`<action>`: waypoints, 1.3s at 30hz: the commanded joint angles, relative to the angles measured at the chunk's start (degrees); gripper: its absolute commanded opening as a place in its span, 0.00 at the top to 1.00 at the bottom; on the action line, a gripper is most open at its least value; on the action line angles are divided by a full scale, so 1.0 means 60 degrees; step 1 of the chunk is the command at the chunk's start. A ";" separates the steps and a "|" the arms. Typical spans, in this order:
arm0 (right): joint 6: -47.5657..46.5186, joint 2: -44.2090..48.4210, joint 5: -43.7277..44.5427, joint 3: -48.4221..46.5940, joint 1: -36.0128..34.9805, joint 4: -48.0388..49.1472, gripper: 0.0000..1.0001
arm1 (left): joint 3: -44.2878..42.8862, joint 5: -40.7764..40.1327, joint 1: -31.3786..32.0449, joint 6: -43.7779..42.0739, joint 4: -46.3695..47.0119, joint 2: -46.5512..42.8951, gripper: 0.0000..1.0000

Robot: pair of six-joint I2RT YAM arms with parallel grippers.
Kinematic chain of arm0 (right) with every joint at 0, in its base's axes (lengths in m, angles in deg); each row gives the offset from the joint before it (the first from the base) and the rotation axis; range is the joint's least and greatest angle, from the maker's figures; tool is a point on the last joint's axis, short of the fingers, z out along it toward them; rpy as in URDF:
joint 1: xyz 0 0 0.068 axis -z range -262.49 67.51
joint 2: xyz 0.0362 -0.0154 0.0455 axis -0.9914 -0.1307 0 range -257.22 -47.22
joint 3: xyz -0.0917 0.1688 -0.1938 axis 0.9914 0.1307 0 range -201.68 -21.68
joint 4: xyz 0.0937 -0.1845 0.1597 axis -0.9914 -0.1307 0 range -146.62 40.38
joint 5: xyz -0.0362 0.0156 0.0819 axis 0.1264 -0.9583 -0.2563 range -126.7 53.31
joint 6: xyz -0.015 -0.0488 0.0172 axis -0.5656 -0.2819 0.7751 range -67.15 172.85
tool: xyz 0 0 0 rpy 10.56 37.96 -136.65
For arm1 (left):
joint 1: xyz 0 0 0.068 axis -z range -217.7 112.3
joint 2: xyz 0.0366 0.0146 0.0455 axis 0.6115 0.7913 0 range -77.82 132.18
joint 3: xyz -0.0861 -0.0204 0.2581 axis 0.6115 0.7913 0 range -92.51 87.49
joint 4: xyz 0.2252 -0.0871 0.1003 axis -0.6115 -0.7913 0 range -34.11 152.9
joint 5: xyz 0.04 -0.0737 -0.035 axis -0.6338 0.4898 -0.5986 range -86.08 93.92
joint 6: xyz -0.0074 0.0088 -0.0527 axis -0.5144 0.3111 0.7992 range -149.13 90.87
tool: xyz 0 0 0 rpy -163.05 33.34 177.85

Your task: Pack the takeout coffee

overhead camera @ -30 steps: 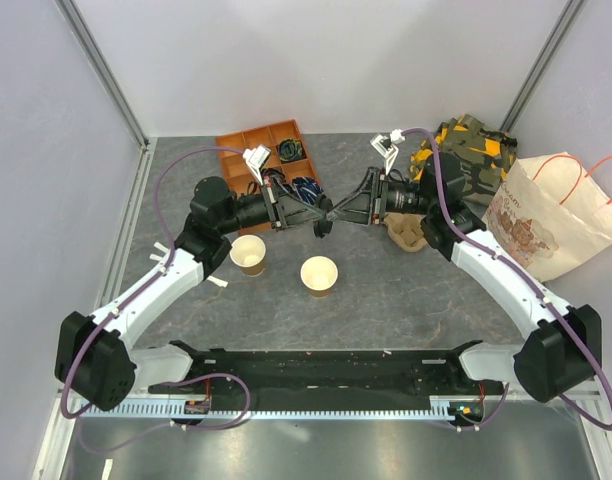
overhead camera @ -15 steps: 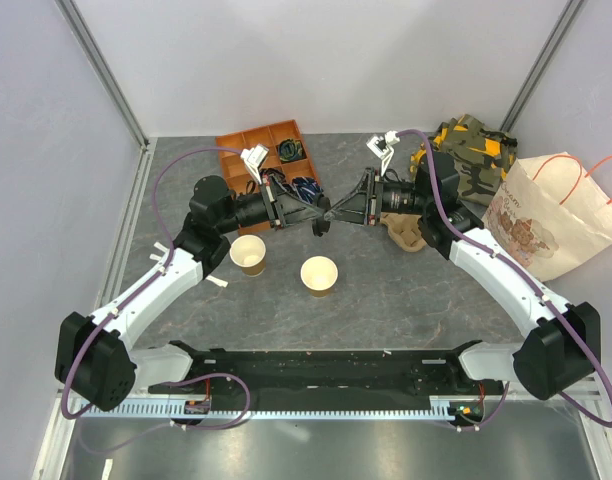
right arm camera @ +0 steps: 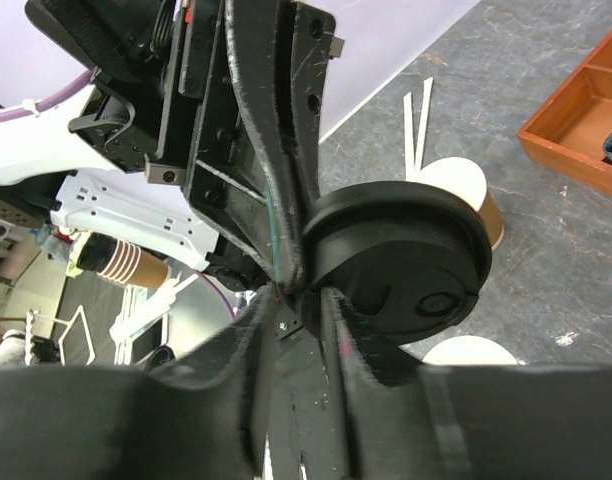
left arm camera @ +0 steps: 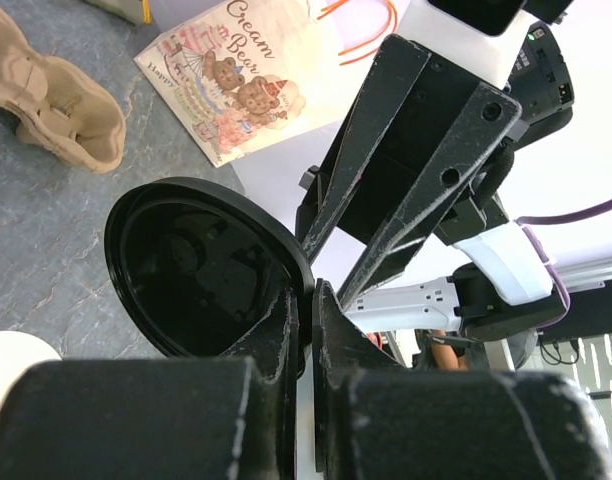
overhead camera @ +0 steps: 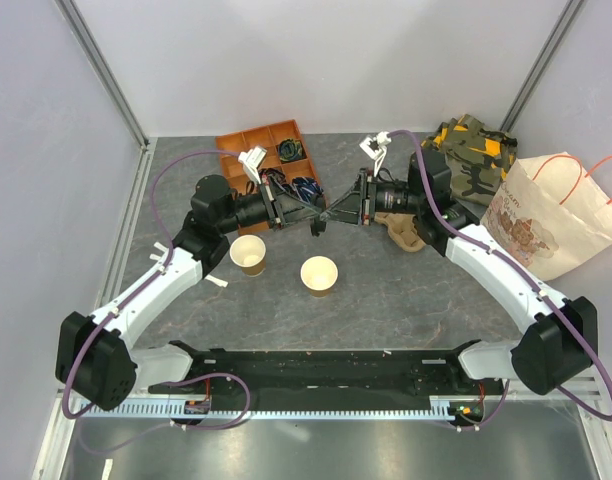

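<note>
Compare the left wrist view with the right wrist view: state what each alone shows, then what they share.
Left wrist only: the black lid seen from its hollow underside, the pulp carrier and the printed paper bag. Right wrist only: the lid's top face and the orange tray. Both: the lid pinched at its rim by the left gripper, with the right gripper at that same rim. The right one is still part open.

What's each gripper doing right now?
Left gripper: closed on the round black plastic lid, at its rim.
Right gripper: around the same rim; still part open.
</note>
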 commanded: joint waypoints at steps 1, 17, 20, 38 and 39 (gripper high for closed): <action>-0.0407 0.0011 -0.0096 -0.0150 -0.0329 -0.0235 0.63 | -0.0399 -0.0036 0.0129 0.0412 0.0475 0.0049 0.98; -0.1448 0.0041 0.0254 -0.0179 -0.0329 -0.1173 0.69 | -0.0487 0.0228 0.0143 0.0602 0.0739 0.0049 0.98; -0.1375 -0.0032 0.0416 -0.0281 -0.0344 -0.1174 0.73 | -0.0502 0.0213 0.0143 0.0617 0.0753 0.0078 0.98; -0.1871 -0.0076 0.0533 -0.0472 -0.0344 -0.1818 1.00 | 0.0040 0.0067 0.0056 0.0119 0.0124 -0.0273 0.60; -0.1945 -0.0091 0.0534 -0.0472 -0.0329 -0.1963 1.00 | 0.0084 0.0081 0.0041 0.0061 0.0080 -0.0317 0.55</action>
